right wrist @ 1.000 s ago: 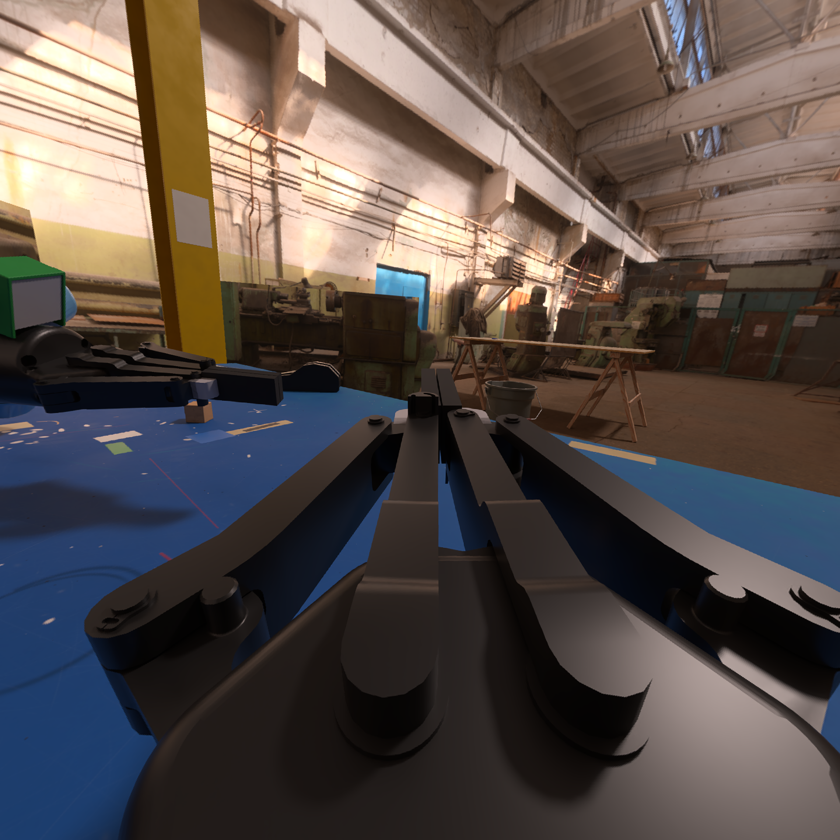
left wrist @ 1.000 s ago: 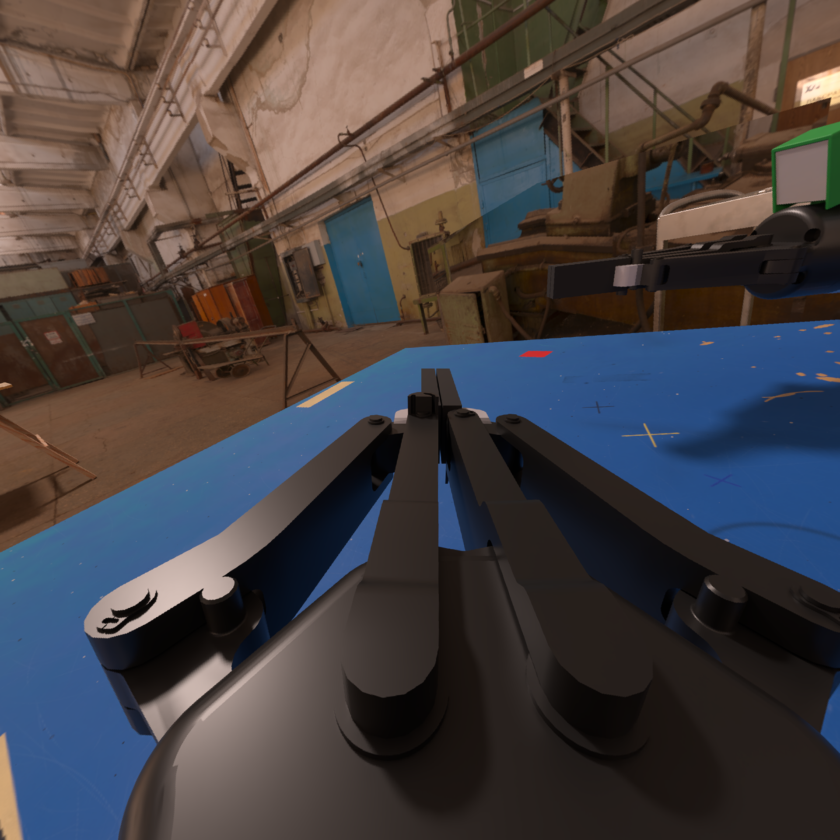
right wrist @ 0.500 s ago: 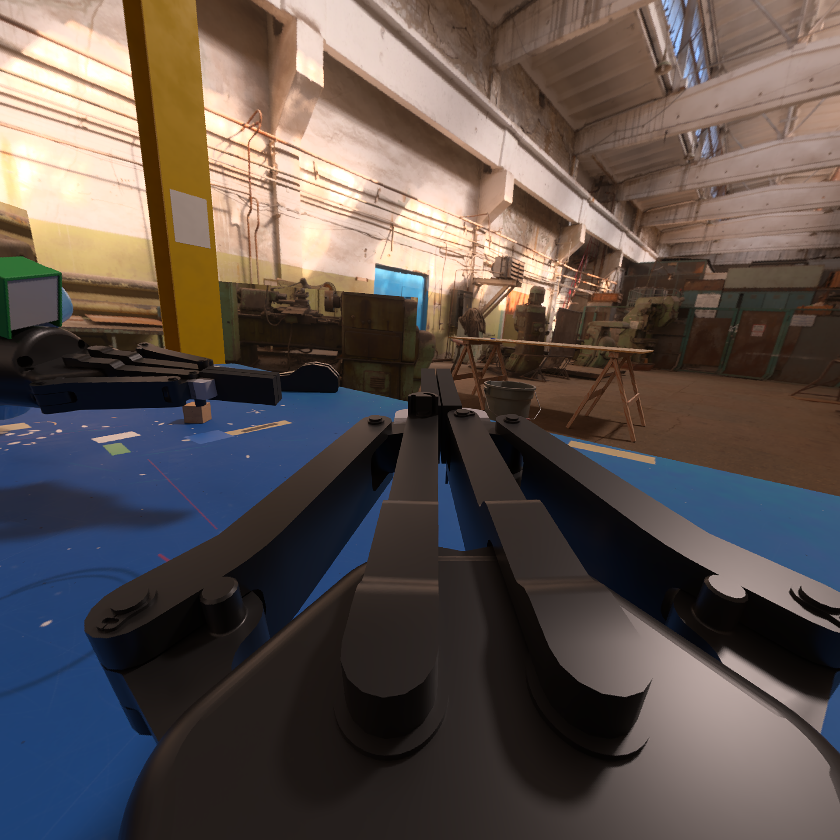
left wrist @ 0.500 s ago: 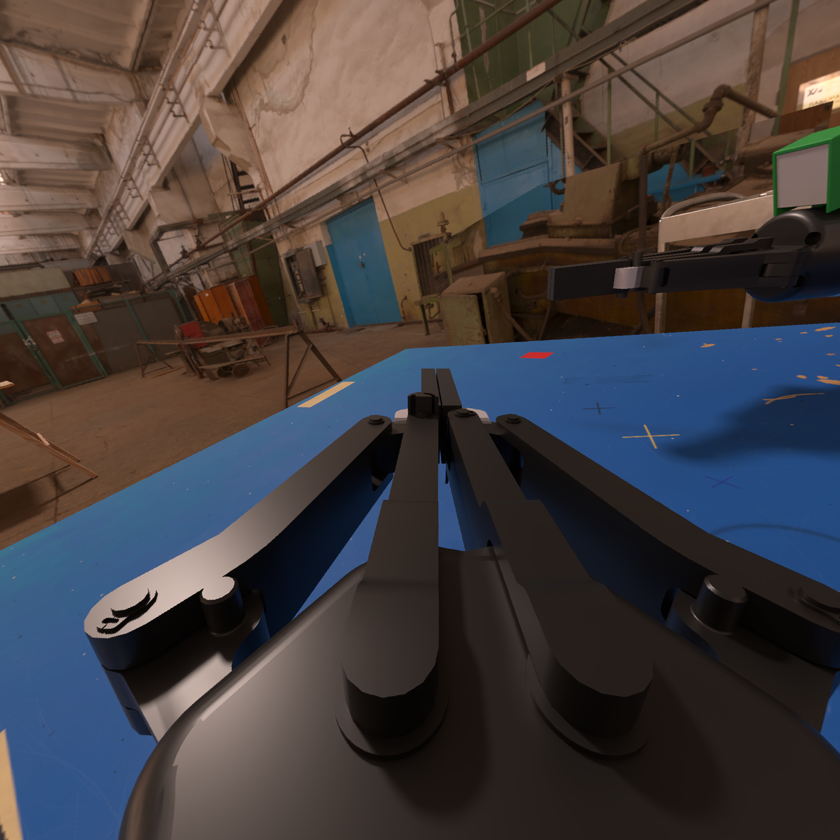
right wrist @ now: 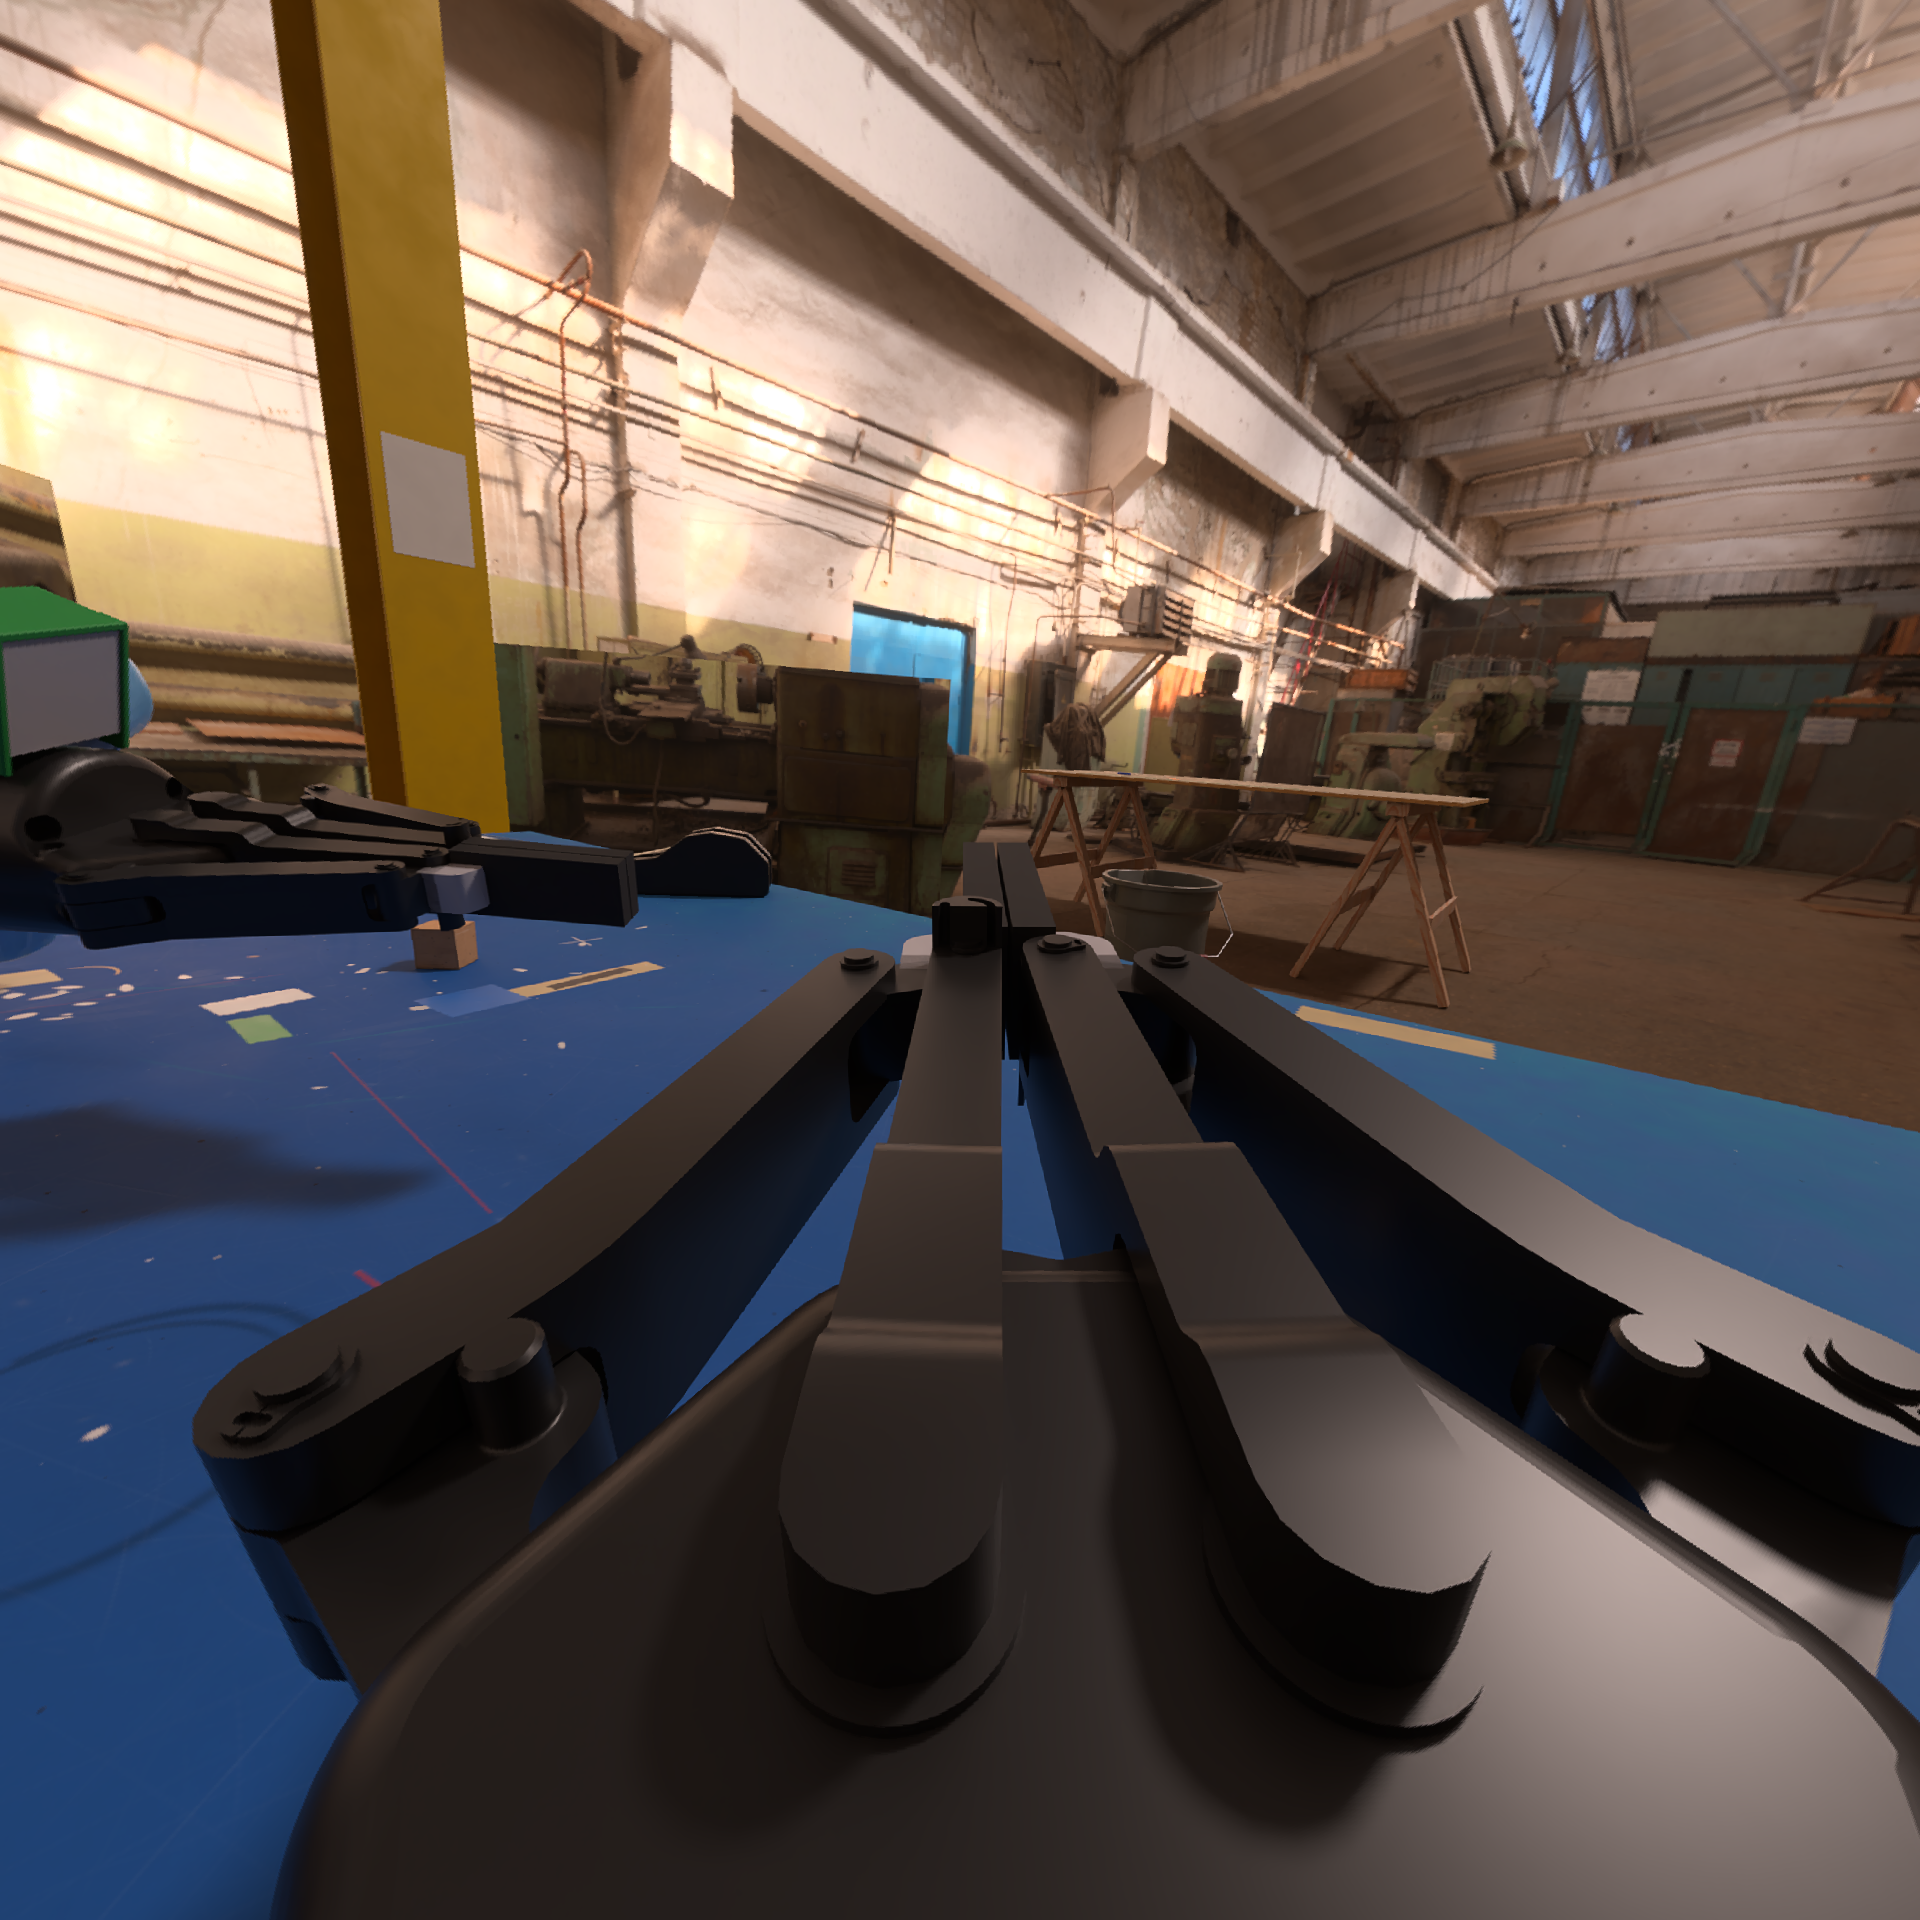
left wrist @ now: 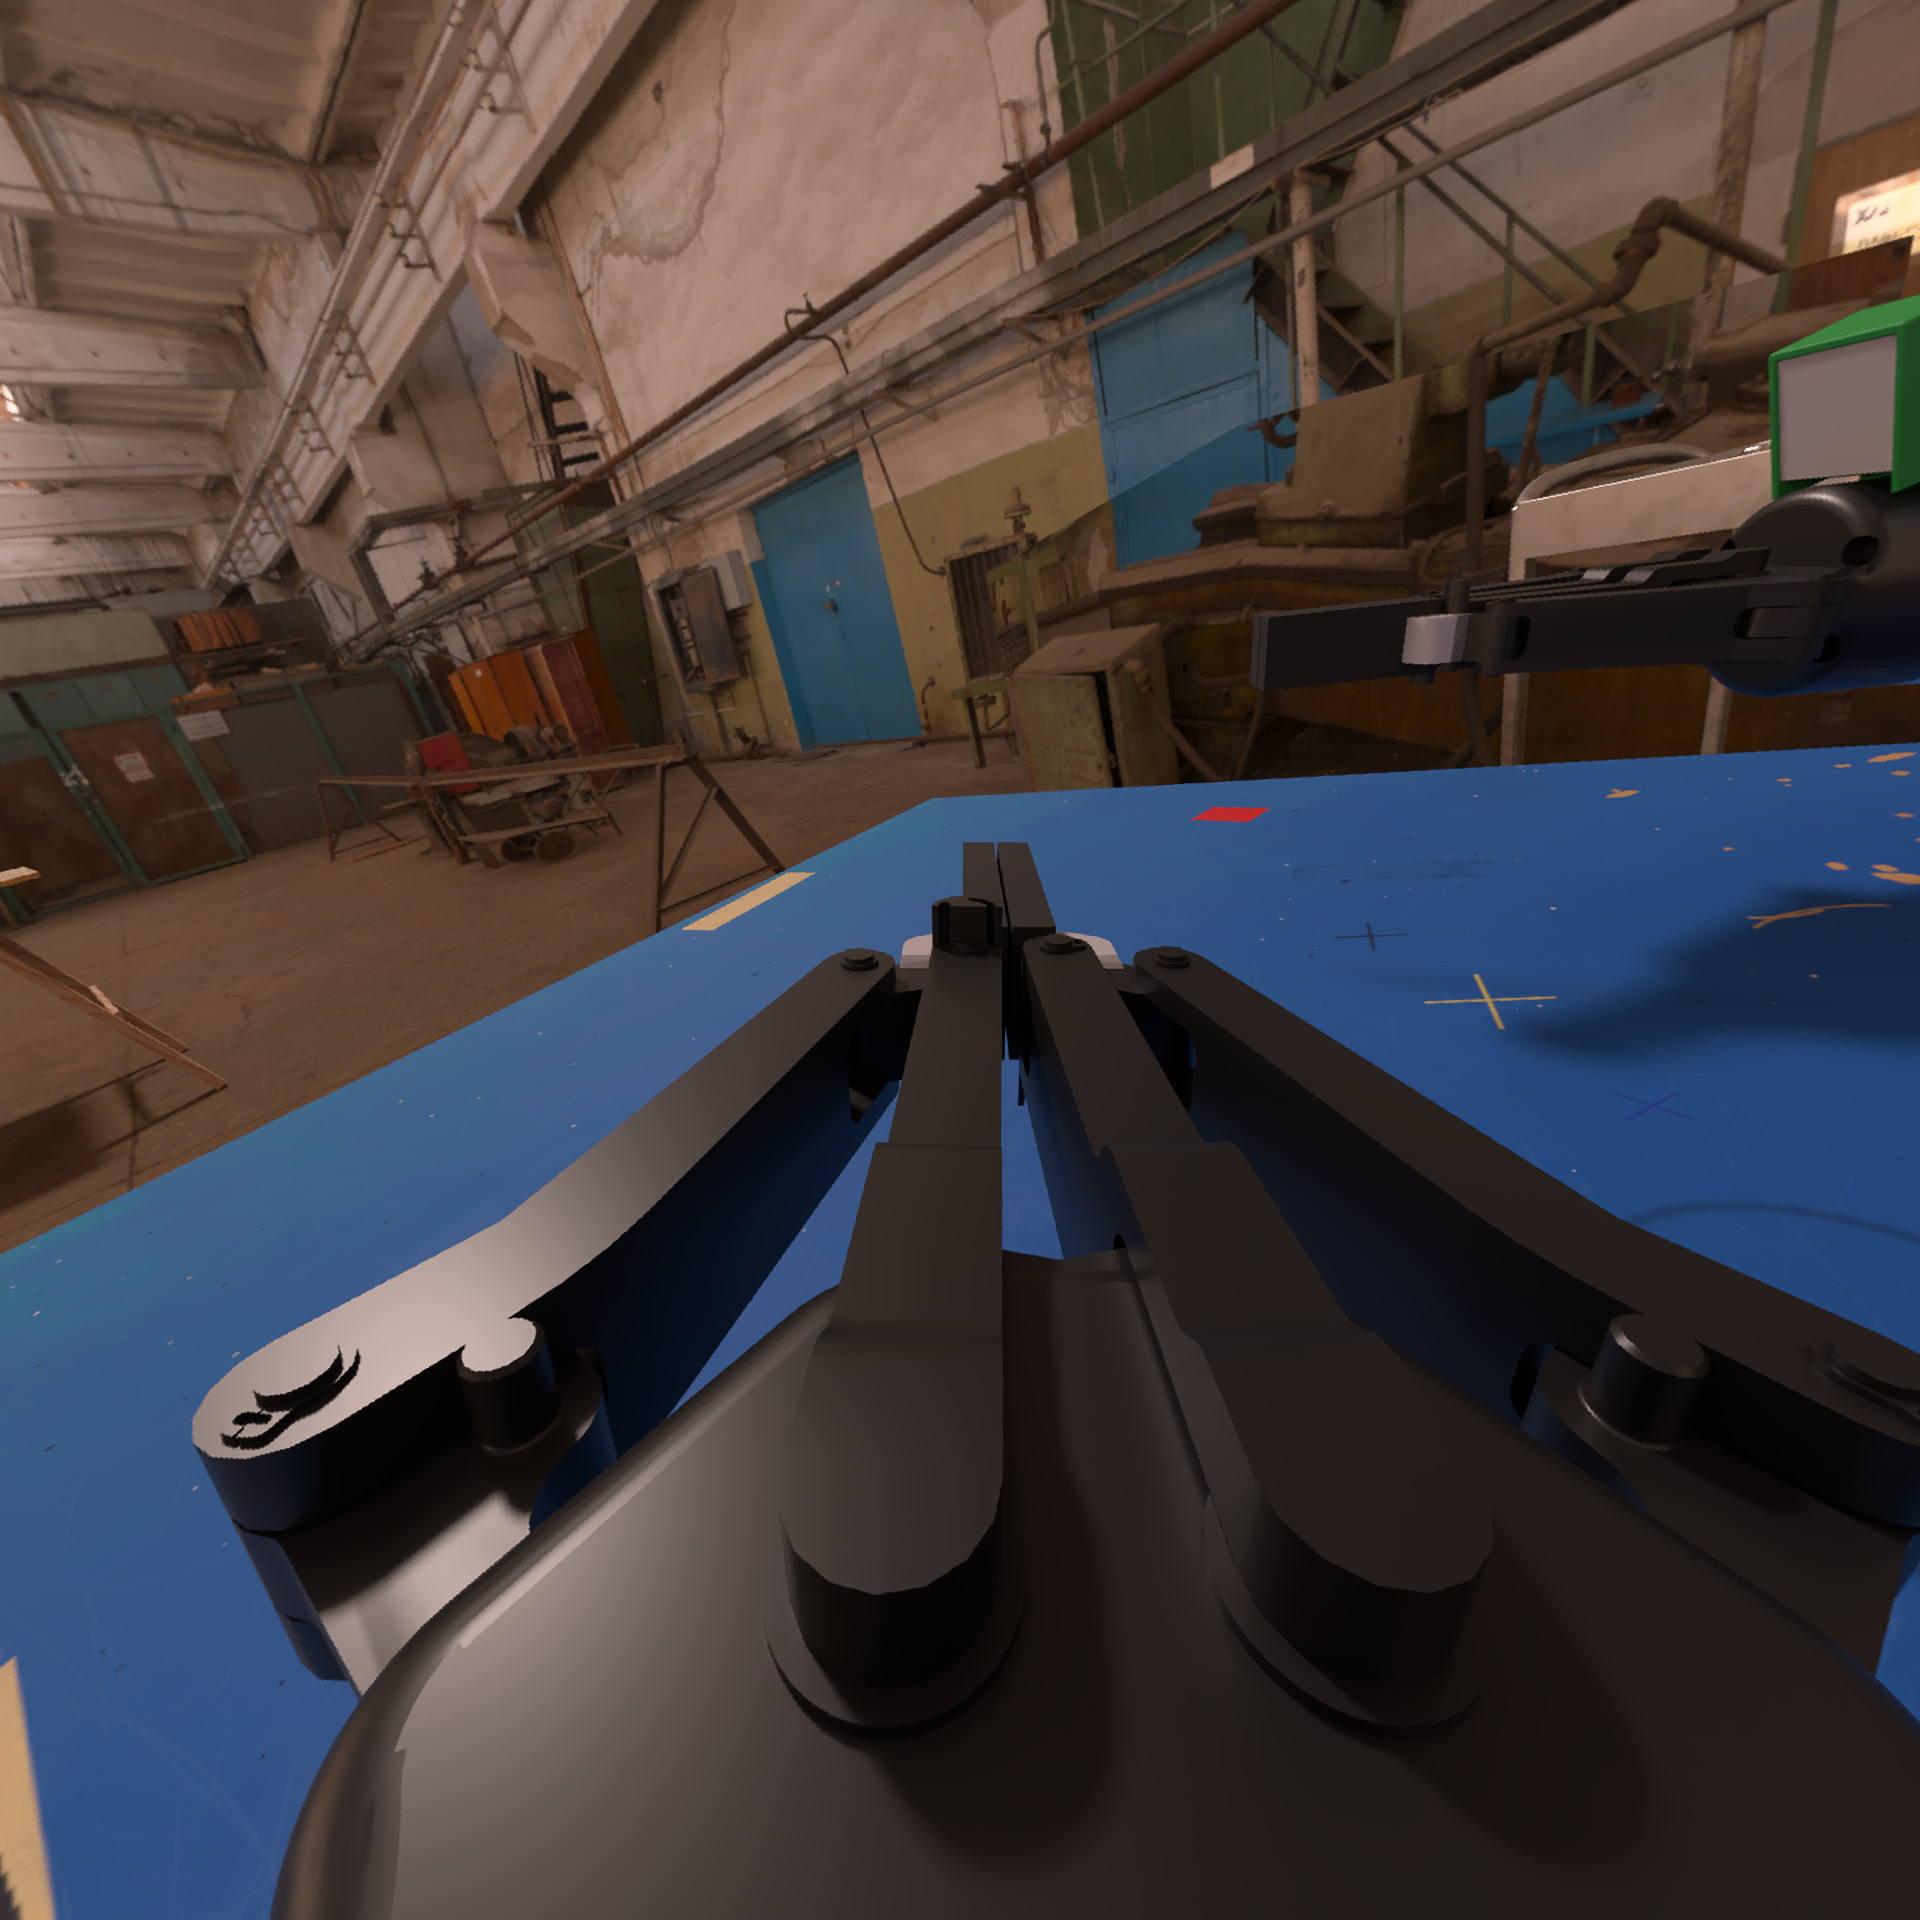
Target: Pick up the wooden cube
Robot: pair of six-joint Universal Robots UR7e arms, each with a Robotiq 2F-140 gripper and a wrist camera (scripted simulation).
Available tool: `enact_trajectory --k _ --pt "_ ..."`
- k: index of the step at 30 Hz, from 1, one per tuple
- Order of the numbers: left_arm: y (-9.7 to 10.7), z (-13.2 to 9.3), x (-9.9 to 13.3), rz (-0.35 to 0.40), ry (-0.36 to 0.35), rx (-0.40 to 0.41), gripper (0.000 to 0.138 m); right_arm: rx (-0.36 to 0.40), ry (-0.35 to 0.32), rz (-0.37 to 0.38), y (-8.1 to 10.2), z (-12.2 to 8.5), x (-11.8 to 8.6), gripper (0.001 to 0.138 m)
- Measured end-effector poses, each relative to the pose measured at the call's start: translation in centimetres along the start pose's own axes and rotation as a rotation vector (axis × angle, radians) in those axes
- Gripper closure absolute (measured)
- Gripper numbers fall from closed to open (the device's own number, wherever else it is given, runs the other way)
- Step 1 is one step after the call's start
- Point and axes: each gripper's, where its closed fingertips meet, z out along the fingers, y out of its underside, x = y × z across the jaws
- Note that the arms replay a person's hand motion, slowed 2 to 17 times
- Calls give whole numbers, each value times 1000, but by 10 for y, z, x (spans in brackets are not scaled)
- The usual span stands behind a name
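Small wooden cube (right wrist: 445,943) on matte blue table (right wrist: 312,1143), both grippers' jaws clenched, empty

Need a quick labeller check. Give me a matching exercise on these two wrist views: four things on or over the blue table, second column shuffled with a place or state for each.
Column 1
1. small light-brown wooden cube
2. black two-finger left claw
3. small red square patch
4. small green rectangular patch

Column 2
A. fingers pressed together, holding nothing
B. flat on the blue table, far edge, left wrist view
C. resting on the table, behind the left claw's arm in the right wrist view
D. flat on the table beside a white strip

Pairs: 1-C, 2-A, 3-B, 4-D
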Motion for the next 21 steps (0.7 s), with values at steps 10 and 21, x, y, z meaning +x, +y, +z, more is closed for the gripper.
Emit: enact_trajectory --k 10,21 --pt "-1 0 -1 -2 -5 3 138 -1 5 0 0 1 1 138" --pt "-2 -1 -1 -4 -10 5 138 -2 10 -1 -1 2 2 138"
